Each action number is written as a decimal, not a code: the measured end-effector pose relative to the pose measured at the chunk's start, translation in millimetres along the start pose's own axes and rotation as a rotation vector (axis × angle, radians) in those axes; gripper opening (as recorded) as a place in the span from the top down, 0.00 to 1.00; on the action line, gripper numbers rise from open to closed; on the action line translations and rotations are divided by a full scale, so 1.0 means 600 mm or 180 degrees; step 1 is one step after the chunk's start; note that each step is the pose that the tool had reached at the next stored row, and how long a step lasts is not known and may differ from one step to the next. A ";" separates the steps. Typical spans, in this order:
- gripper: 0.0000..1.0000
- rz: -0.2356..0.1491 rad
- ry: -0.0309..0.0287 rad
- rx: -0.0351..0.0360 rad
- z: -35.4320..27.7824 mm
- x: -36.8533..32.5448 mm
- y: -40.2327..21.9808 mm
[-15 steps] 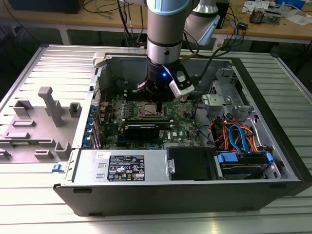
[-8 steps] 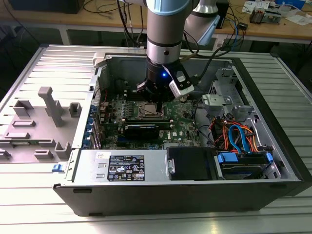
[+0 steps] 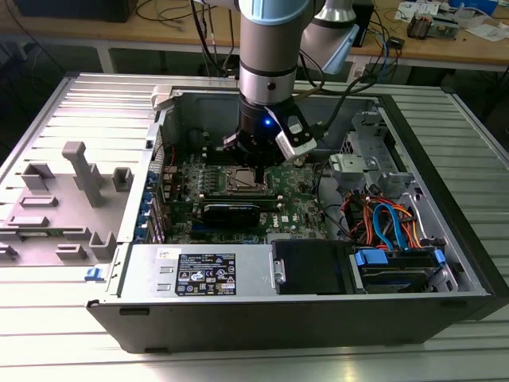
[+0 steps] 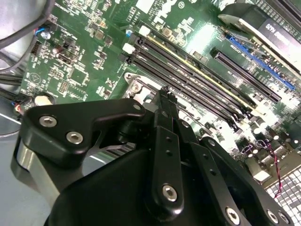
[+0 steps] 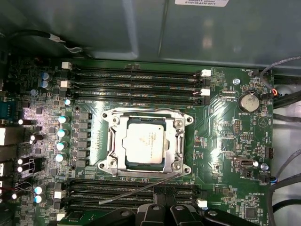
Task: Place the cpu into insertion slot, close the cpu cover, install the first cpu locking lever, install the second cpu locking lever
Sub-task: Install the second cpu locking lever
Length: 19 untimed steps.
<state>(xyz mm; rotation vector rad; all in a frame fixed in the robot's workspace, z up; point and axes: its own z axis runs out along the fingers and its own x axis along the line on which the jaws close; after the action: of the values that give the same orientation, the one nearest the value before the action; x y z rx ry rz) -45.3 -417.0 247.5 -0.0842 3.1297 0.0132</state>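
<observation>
Inside the open computer case [image 3: 445,239], the cpu [image 5: 143,141] already lies in the insertion slot [image 5: 114,162], its dull silver top square to the socket and showing through the window of the cpu cover [image 5: 178,136], which appears folded down flat over it. One thin wire locking lever [image 5: 136,190] slants loose across the memory slots [image 5: 134,80] beside the socket, so the work seems to stand at the lever steps, with that lever not yet latched; hooking it would call for pressing the wire down and tucking its end under the catch at the socket rim without scraping the green motherboard [image 5: 225,155]. The gripper [image 4: 167,94] hangs just above the socket's edge, its fingers drawn together at the tips and holding nothing.
</observation>
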 end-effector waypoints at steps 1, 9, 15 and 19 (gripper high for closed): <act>0.89 0.0001 0.0029 -0.0001 0.001 0.000 0.000; 0.89 0.0001 0.0078 -0.0004 0.005 0.021 -0.003; 0.89 -0.0149 0.0085 -0.0024 0.025 0.061 -0.003; 0.89 -0.0149 0.0085 -0.0027 0.025 0.061 -0.004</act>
<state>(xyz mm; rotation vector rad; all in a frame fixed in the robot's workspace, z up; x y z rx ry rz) -81.8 -421.2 232.1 -0.1592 3.1535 0.0249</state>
